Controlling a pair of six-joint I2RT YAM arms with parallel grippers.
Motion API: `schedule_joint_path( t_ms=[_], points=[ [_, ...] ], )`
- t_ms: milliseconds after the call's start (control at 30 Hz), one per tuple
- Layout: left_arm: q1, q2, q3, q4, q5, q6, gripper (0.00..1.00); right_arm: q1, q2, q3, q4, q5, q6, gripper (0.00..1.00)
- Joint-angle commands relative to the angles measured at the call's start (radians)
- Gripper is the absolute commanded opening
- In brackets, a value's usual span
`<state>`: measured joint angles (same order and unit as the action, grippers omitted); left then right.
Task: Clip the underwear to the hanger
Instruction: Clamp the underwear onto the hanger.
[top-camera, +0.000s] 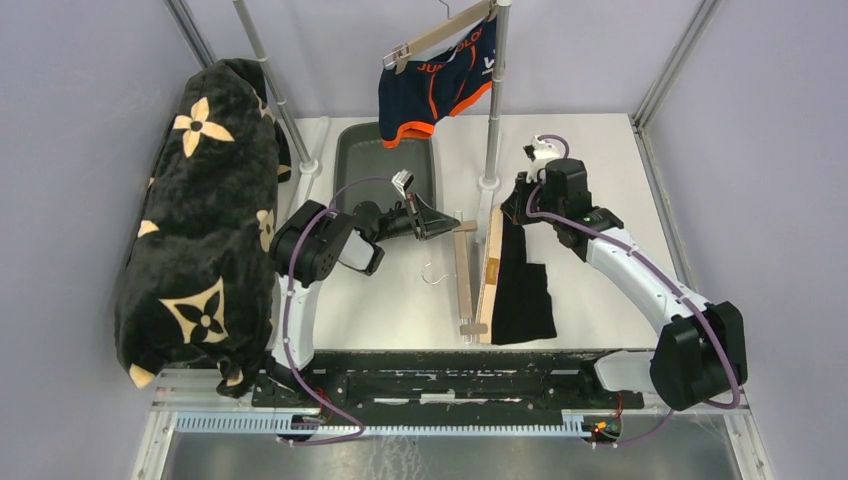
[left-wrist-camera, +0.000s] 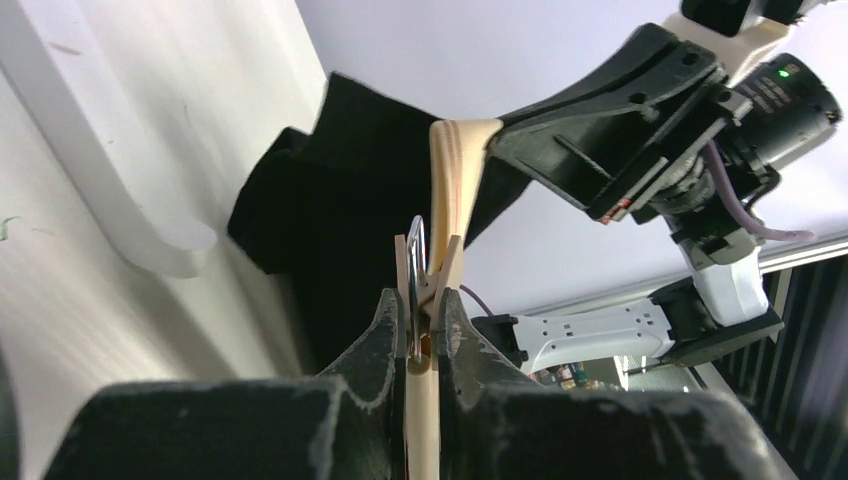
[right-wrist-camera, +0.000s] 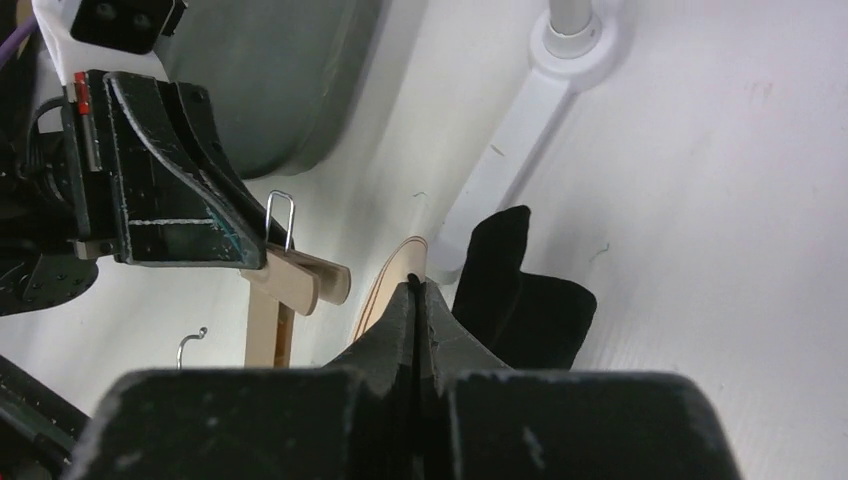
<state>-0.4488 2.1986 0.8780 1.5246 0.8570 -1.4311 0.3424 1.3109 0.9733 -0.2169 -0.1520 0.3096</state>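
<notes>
A wooden hanger (top-camera: 463, 280) with a clothespin clip at each end is held up off the table at its far end. My left gripper (top-camera: 438, 224) is shut on the far clip (left-wrist-camera: 428, 278); its jaws squeeze the clip's wooden arms (left-wrist-camera: 421, 298). Black underwear (top-camera: 524, 285) with a tan waistband (top-camera: 491, 268) lies just right of the hanger. My right gripper (top-camera: 514, 208) is shut on the far end of the waistband (right-wrist-camera: 400, 270), at the jaw tips (right-wrist-camera: 415, 286). The black cloth (right-wrist-camera: 520, 295) bunches behind them. The waistband end (left-wrist-camera: 455, 165) stands just beyond the clip.
A second hanger with navy-and-orange underwear (top-camera: 440, 75) hangs from a pole (top-camera: 493, 100) at the back. A grey tray (top-camera: 380, 160) sits behind the left gripper. A black flowered blanket (top-camera: 200, 210) drapes at the left. The pole's white base (right-wrist-camera: 575, 35) is close by.
</notes>
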Motion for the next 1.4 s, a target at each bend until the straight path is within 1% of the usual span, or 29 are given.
schedule_joint_path(
  t_ms=[0,300,733,1367],
  points=[
    [-0.003,-0.089,-0.02,0.205,0.041,0.008,0.03,-0.012,-0.023,-0.028,0.153,-0.093,-0.045,0.0],
    [-0.014,-0.14,-0.051,0.205,0.054,0.03,0.03,-0.024,-0.048,-0.048,0.181,-0.123,-0.053,0.0],
    [-0.032,-0.11,-0.02,0.205,0.053,0.024,0.03,-0.038,-0.052,-0.041,0.203,-0.172,-0.053,0.0],
    [-0.051,-0.053,0.029,0.206,0.041,0.008,0.03,-0.045,-0.059,-0.003,0.184,-0.191,-0.058,0.0]
  ],
)
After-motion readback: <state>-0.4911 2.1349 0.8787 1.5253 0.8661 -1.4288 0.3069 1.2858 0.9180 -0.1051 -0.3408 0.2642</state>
